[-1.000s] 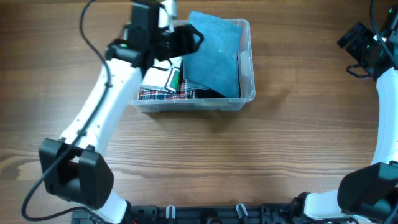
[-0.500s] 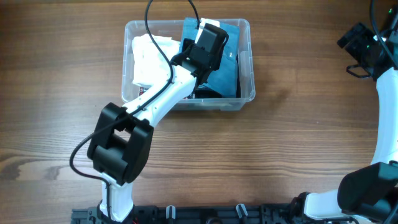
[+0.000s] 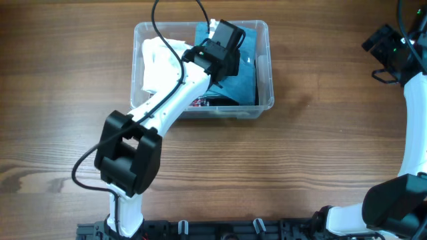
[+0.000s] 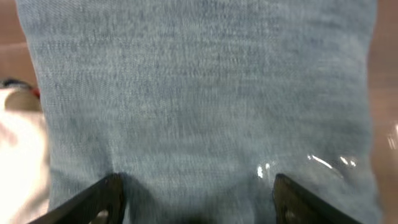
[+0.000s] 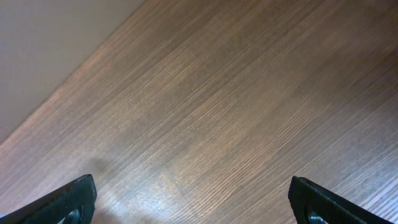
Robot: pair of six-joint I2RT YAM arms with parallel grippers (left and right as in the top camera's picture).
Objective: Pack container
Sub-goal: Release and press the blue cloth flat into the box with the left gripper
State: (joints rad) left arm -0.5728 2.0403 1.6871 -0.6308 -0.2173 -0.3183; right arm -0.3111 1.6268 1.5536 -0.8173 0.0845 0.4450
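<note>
The clear plastic container stands at the back middle of the table. It holds a white cloth on the left, a teal-blue denim cloth on the right and a plaid cloth low at the front. My left gripper is over the container, open, just above the blue cloth, which fills the left wrist view between the fingers. My right gripper is at the far right, open and empty over bare wood.
The white cloth shows at the left edge of the left wrist view. The wooden table stretches in front of the container. The table's far edge shows at the upper left of the right wrist view.
My left arm has come down lower over the blue cloth on the right, uncovering more of the white cloth. The right arm has not moved.
</note>
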